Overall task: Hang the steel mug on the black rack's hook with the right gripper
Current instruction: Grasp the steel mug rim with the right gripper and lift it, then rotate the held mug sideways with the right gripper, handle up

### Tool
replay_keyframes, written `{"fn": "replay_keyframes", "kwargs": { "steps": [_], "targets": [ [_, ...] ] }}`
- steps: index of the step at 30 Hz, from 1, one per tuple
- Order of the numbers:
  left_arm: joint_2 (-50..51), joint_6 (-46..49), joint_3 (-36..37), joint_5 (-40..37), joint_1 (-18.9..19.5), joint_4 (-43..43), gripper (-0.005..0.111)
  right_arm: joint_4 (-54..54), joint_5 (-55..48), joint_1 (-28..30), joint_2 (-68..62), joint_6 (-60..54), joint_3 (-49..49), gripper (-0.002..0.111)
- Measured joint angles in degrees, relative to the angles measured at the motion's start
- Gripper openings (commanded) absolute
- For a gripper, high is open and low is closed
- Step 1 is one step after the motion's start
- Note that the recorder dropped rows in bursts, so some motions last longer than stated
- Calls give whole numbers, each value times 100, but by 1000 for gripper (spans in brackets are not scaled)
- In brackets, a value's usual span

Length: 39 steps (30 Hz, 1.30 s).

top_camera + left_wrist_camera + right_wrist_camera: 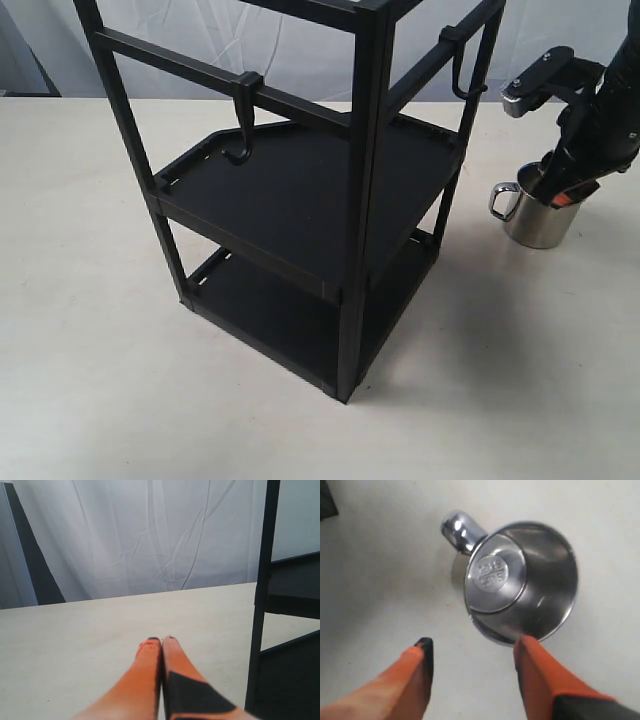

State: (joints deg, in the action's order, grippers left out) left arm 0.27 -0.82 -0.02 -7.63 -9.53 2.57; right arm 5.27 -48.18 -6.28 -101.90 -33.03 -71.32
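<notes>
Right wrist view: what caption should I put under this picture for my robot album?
The open right gripper hovers over the upright steel mug on the table, one orange finger at its rim.

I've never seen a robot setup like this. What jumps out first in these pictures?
The tall black rack fills the middle of the table, with two hooks hanging from its upper crossbars, one at the front. To its right a small shiny steel mug stands upright, handle toward the rack. The right gripper is down at the mug's rim, its orange fingers spread open, one just at the rim's edge and the other outside it.
</notes>
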Motion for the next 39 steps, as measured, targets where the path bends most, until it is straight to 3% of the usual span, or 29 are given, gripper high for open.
{"fn": "replay_keyframes", "kwargs": {
  "steps": [12,15,20,30,39],
  "targets": [
    [0,0,0,0,0,0,2,16,621,0,-853,0,-14,49],
    [0,0,0,0,0,0,2,4,663,0,-999,103,-14,38],
    [0,0,0,0,0,0,2,-18,776,0,-1089,293,-14,-1],
    [0,0,0,0,0,0,2,-480,139,0,-855,1303,-14,-1],
    [0,0,0,0,0,0,2,-1219,-1015,0,715,1334,162,-1]
  ]
}}
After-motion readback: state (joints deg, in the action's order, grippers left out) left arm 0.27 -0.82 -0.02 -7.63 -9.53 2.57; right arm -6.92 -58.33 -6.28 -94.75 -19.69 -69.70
